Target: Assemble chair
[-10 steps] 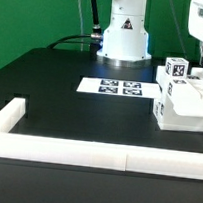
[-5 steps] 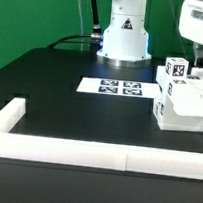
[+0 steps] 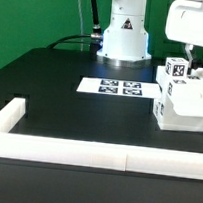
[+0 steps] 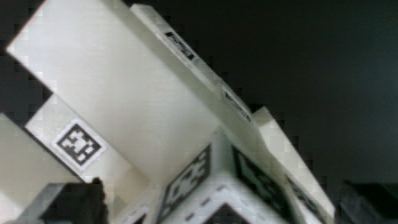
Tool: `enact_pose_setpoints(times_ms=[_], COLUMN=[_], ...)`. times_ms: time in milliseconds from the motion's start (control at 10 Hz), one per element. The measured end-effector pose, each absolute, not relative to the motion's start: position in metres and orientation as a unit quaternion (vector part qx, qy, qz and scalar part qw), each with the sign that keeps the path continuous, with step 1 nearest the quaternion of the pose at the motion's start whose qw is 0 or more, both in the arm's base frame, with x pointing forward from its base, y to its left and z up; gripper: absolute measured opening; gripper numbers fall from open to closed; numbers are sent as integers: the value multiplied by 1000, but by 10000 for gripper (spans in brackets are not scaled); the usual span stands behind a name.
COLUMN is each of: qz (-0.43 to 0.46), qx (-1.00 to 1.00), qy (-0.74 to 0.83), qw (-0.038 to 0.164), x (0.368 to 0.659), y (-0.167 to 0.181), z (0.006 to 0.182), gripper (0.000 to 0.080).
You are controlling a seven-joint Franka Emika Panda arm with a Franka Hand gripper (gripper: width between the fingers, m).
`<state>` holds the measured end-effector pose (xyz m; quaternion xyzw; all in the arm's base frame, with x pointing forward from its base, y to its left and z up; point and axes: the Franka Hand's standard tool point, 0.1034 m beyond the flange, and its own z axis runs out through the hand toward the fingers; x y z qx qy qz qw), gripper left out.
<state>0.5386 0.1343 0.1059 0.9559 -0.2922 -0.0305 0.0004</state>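
Gripper [image 3: 199, 57] is hanging wide open over the small white blocky plastic tagged chair [image 3: 185, 98], gripping nothing.

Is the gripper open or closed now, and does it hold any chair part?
Open. In the exterior view the gripper hangs above the chair parts with its fingers apart and a tagged chair part between them, not yet gripped. The wrist view shows white tagged parts below.

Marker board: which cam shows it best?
Exterior view. The marker board lies flat on the black table with its tags all in frame, beside the chair parts. The wrist view shows only white chair parts up close; no board.
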Motion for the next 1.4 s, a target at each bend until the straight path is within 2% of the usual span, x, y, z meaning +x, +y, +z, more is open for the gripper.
enact_pose_setpoints(times_ms=[900, 1000, 1200, 1300, 1400], qz=[-29, -30, -30, -29, -29], qx=[999, 998, 998, 998, 997], qy=[-36, -48, -48, -57, -66], qw=[-1, -1, -1, -1, -1], x=[538, 538, 538, 538, 538], y=[134, 134, 133, 134, 134], z=[105, 105, 105, 105, 105], gripper=[649, 649, 387, 387, 269])
